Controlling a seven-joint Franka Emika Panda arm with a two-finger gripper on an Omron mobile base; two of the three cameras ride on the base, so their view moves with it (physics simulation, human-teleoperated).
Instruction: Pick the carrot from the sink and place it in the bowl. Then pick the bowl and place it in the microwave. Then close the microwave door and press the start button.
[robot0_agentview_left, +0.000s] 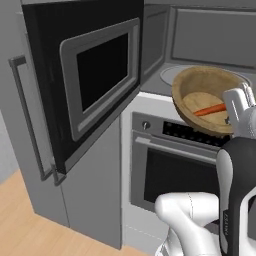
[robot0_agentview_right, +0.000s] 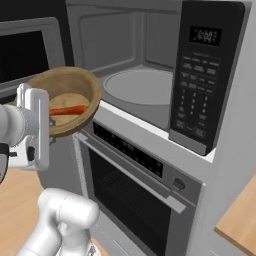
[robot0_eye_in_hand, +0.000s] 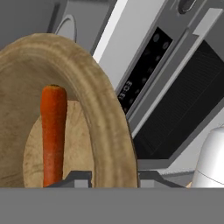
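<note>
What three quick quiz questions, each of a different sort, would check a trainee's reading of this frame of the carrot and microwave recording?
1. True or false: the carrot lies inside the bowl.
2. Multiple choice: the microwave door is A) shut, B) swung open to the left, C) lifted off its hinges.
3. Short answer: what is the gripper clamped on, and where is that thing relative to the microwave cavity?

Key
1. True.
2. B.
3. The wooden bowl's rim; the bowl hangs tilted in front of the cavity, above the oven, not yet on the turntable plate.
</note>
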